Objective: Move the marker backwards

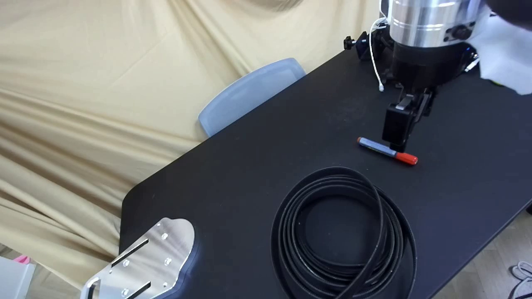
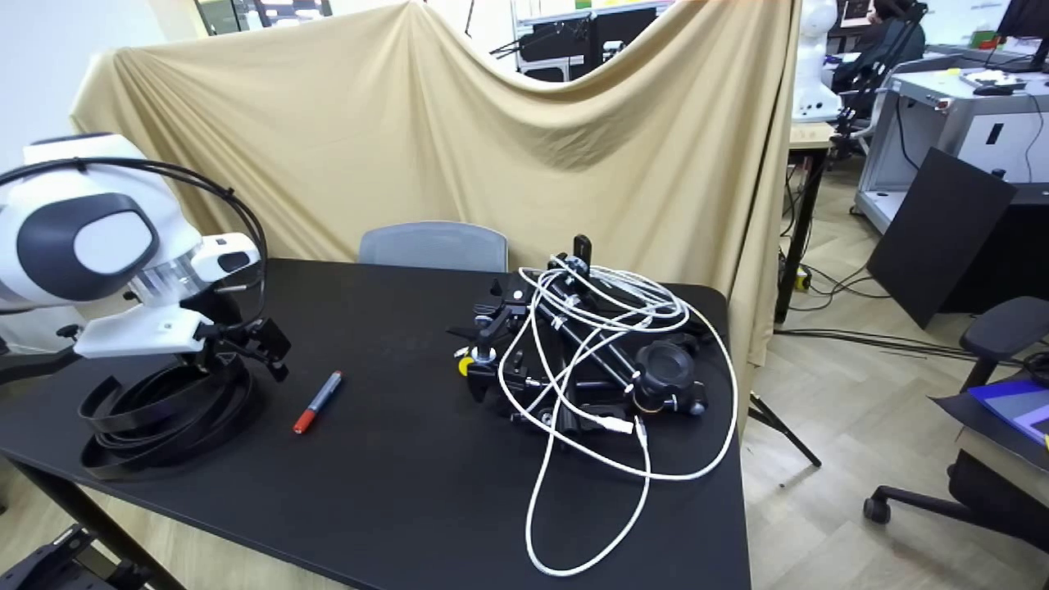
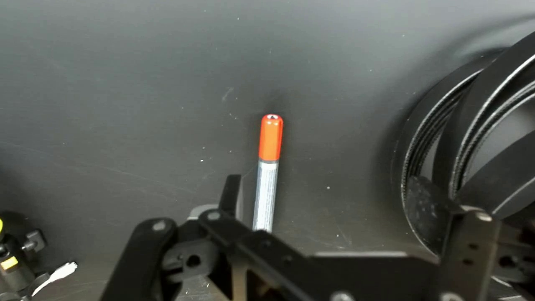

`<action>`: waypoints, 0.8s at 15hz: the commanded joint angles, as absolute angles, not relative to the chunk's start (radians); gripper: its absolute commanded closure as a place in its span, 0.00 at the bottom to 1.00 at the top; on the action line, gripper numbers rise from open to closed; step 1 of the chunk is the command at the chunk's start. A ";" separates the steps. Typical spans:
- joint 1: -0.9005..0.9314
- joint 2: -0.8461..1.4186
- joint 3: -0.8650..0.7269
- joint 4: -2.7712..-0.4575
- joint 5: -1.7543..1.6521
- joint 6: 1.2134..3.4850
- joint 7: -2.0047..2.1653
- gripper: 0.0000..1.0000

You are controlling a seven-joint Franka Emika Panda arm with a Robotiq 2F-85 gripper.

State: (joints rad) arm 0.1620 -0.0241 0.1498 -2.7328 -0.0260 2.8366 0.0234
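The marker, with a blue barrel and a red cap, lies flat on the black table; it shows in both exterior views. In the wrist view the marker points up the picture with its red cap farthest up; its lower end is hidden behind the gripper linkage. My gripper is open and empty, its fingers wide apart. The marker is between the fingers in the picture, close beside the left one. In the exterior views the gripper hangs above the table near the marker, apparently not touching it.
A big coil of black cable lies beside the marker, also in view here, under the right finger in the wrist view. A metal plate is at a table corner. Black stand parts with white cable lie across the table. A chair stands behind.
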 commanded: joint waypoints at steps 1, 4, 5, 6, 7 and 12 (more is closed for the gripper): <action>0.133 0.080 0.128 -2.693 -0.186 2.947 0.162 0.00; 0.137 0.067 0.124 -2.712 -0.173 2.941 0.127 0.00; 0.137 0.071 0.124 -2.712 -0.170 2.941 0.120 0.00; 0.138 0.070 0.125 -2.712 -0.170 2.940 0.120 0.00; 0.139 0.069 0.127 -2.712 -0.170 2.940 0.120 0.00; 0.142 0.120 0.096 -2.671 -0.240 2.919 0.162 0.00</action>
